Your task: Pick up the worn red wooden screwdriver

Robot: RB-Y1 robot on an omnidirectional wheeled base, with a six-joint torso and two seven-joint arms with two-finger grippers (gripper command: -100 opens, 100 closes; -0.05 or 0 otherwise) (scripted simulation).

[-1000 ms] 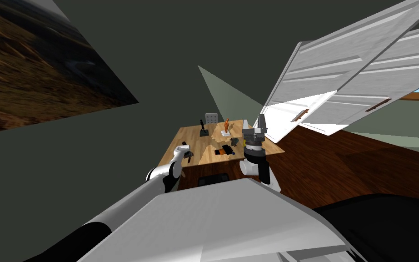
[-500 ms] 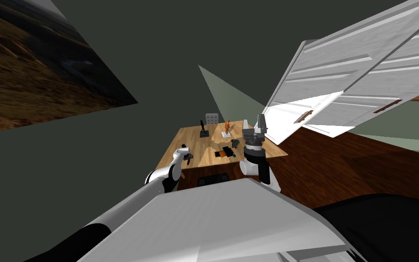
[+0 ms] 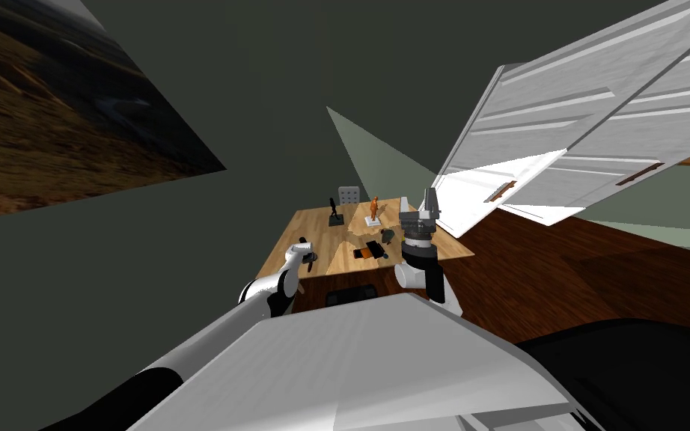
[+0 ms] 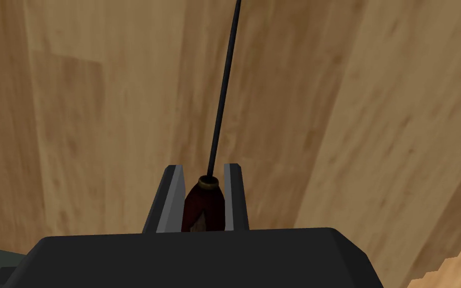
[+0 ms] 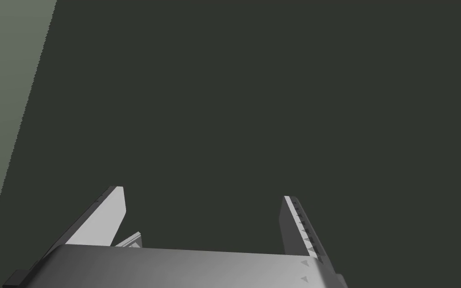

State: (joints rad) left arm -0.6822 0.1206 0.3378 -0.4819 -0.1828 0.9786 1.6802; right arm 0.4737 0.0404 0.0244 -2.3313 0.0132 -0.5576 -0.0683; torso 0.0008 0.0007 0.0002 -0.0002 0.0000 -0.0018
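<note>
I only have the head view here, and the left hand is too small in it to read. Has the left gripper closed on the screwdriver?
Observer: Yes. In the left wrist view the left gripper is shut on the screwdriver, with its fingers pressing both sides of the dark red end.
Operator: Which way does the shaft run?
Observer: The thin black shaft points straight out past the fingertips, over the wooden table.
Operator: And the right gripper?
Observer: The right gripper is open, with nothing between its blades.
</note>
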